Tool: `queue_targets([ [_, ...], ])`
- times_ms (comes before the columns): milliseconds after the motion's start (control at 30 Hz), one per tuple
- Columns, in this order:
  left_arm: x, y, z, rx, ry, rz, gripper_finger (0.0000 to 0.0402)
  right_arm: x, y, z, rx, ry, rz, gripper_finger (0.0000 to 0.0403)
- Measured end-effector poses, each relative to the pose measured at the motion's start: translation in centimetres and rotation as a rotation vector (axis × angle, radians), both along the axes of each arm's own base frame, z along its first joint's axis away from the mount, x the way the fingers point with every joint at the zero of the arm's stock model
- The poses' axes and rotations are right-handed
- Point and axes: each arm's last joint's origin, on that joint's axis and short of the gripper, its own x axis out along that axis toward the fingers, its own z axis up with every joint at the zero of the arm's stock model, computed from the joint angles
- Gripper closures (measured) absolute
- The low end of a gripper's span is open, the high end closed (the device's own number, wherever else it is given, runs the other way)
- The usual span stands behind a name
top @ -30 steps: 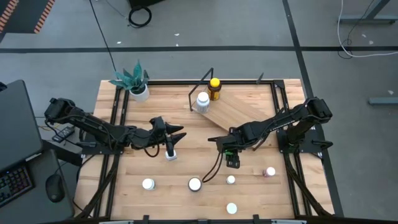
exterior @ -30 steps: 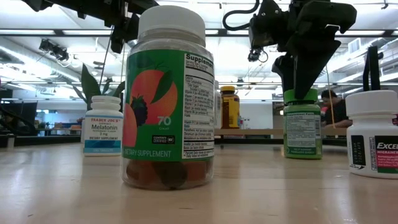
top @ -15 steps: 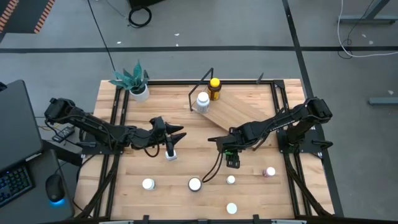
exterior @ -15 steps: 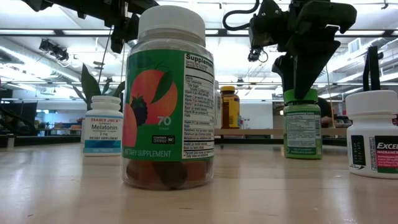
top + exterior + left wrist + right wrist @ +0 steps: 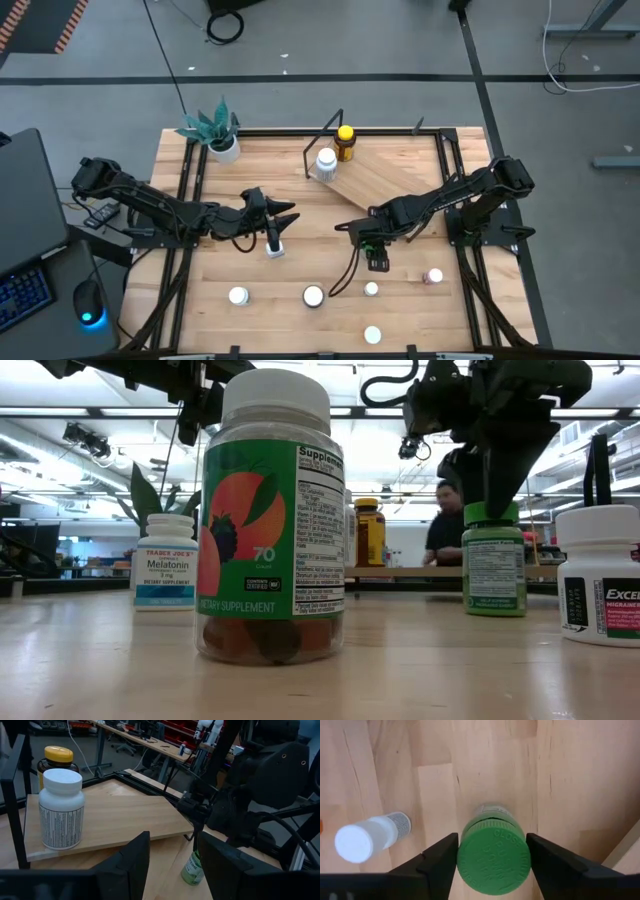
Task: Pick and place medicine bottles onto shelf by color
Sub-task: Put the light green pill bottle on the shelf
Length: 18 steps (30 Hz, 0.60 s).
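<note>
My right gripper [image 5: 378,262] is shut on the green-capped bottle [image 5: 493,862], which also shows in the low view [image 5: 493,560], at the table's middle right. My left gripper [image 5: 285,215] is open and empty at the middle left, above a white-capped bottle [image 5: 274,247]. The shelf [image 5: 385,180] is a tilted wood board at the far middle. A white bottle [image 5: 326,162] and an amber bottle with a yellow cap [image 5: 345,140] stand at its left end. My right gripper pinches the green cap's rim [image 5: 462,860] between its two fingers, one on each side. The fingers come from above, pointing down. The bottle hangs below them, slightly tilted [image 5: 192,870]; I cannot tell whether its base touches the table.
White-capped bottles stand near the front edge [image 5: 238,295], [image 5: 314,296], [image 5: 371,289], [image 5: 373,335], and a pinkish one [image 5: 433,276] at the right. A potted plant [image 5: 218,135] stands at the far left corner. A person [image 5: 445,525] shows in the room behind.
My right gripper has gone slightly toward the table's near edge with the green-capped bottle, still shut on its cap. A person has come into the low view behind the table.
</note>
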Motion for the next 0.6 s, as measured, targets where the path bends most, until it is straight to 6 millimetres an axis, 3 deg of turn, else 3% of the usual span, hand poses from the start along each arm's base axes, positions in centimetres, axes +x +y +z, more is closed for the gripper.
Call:
queue_targets([
  [367, -0.03, -0.11, -0.01, 0.0, 0.0, -0.005, 0.023, -0.35, -0.1, -0.08, -0.009, 0.037, 0.0, 0.0097],
  [600, -0.03, -0.11, 0.0, 0.0, 0.0, -0.005, 0.023, -0.41, -0.12, -0.09, -0.015, 0.043, -0.001, 0.0086],
])
